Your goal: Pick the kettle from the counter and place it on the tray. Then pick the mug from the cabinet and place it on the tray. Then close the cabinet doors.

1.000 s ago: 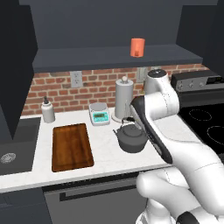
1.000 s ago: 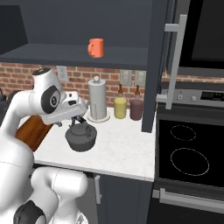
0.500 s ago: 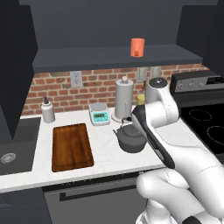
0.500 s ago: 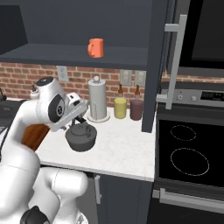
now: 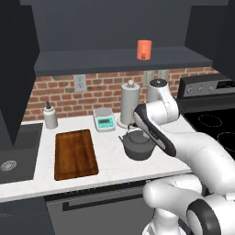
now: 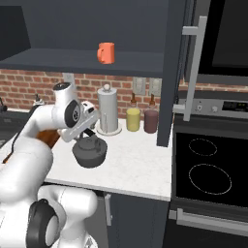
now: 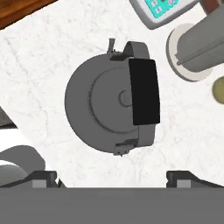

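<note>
Wide-open, empty pincer (image 7: 112, 176) hovers directly above the squat dark grey kettle (image 7: 111, 97) standing on the white marble surface (image 7: 48, 61), black handle arched over its lid

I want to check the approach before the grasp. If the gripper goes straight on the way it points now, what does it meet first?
Most likely the kettle: the open gripper looks straight down on it, and its black handle, the highest part, would probably be touched first. How far above it the gripper hangs is unclear.

arm (image 5: 197, 151): glossy white rounded links, thick tubular segments
joints: dark grey rings and caps, one round cap low on the base
wrist: long black strip along white housing
pincer (image 7: 112, 177): two small dark tips
</note>
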{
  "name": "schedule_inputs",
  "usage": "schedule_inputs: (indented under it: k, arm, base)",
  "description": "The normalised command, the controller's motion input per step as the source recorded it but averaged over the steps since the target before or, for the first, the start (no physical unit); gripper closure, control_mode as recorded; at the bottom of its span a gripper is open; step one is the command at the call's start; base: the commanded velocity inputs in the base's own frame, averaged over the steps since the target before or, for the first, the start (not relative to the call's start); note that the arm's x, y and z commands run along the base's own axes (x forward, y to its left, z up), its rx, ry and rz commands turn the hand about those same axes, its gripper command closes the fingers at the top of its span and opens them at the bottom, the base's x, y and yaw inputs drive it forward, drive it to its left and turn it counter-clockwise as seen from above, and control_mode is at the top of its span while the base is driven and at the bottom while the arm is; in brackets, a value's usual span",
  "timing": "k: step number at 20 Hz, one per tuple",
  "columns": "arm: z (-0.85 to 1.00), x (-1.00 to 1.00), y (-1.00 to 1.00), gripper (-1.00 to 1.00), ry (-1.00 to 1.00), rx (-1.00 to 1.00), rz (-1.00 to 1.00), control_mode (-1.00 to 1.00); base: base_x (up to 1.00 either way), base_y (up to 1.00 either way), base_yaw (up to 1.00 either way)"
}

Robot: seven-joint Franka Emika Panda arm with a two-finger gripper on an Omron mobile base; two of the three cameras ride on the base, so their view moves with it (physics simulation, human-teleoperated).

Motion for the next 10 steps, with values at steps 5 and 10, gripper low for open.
schedule_inputs:
  k: [5,10]
  arm:
    - [-0.06,0.54,0.0,-1.0,0.16,0.0,0.0,-1.0]
    - [-0.17,0.31,0.0,-1.0,0.04,0.0,0.0,-1.0]
  base:
    - [0.0,0.0,0.0]
    - [0.0,0.0,0.0]
